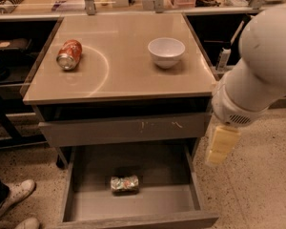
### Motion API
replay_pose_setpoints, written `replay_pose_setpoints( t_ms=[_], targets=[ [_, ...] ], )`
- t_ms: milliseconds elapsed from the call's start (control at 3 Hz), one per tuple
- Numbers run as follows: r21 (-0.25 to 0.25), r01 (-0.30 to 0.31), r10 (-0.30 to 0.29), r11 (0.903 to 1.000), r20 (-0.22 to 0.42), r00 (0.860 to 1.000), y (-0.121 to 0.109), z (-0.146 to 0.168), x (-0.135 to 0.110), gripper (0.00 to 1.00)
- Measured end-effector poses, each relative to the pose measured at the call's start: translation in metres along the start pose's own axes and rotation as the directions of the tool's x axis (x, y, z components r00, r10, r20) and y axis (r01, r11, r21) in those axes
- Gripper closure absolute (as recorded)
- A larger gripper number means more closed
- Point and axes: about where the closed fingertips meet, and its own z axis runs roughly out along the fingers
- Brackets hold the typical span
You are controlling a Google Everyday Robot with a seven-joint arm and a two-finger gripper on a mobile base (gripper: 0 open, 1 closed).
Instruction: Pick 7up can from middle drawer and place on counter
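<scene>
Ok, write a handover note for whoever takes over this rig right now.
Gripper: hangs right of the open drawer, outside it, away from the 7up can.
7up can: on its side on the drawer floor.
Counter: holds an orange can and a bowl.
Done: drawer is open.
Left: reach in, grasp the 7up can, set it on the counter.
</scene>
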Motion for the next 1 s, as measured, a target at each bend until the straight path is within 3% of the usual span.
replay_pose_setpoints(
  t_ms=[333,667,1000],
  targets=[
    [-0.036,-0.01,0.01,0.9993,0.001,1.0,0.013,0.055,-0.009,0.0],
    [-0.039,-0.009,0.009,0.9992,0.003,1.0,0.014,0.056,-0.01,0.0],
    [-0.102,-0.015,0.022,0.9946,0.062,0.998,0.036,0.098,-0.034,0.0]
  ],
)
